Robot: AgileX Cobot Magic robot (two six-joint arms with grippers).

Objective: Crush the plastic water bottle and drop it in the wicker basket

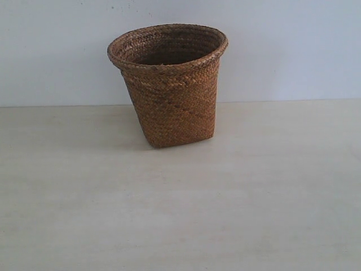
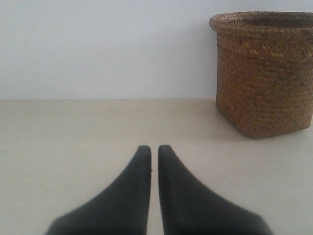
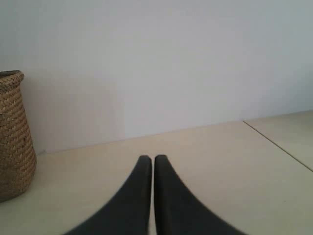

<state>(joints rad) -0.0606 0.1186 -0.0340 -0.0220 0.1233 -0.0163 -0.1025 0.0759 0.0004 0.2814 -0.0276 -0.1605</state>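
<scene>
The brown wicker basket [image 1: 170, 84] stands upright near the back of the pale table, its rolled rim wide and its base narrower. It also shows in the left wrist view [image 2: 266, 73] and, partly, in the right wrist view [image 3: 13, 137]. No plastic water bottle is visible in any view; the basket's inside is mostly hidden. My left gripper [image 2: 154, 149] is shut with nothing between its black fingers, well above the table and short of the basket. My right gripper [image 3: 153, 159] is also shut and empty, off to the basket's side. Neither arm appears in the exterior view.
A plain white wall [image 1: 282, 45] runs behind the table. A thin seam or edge line [image 3: 279, 144] crosses the table surface in the right wrist view. Bare tabletop [image 1: 180, 214] lies in front of the basket.
</scene>
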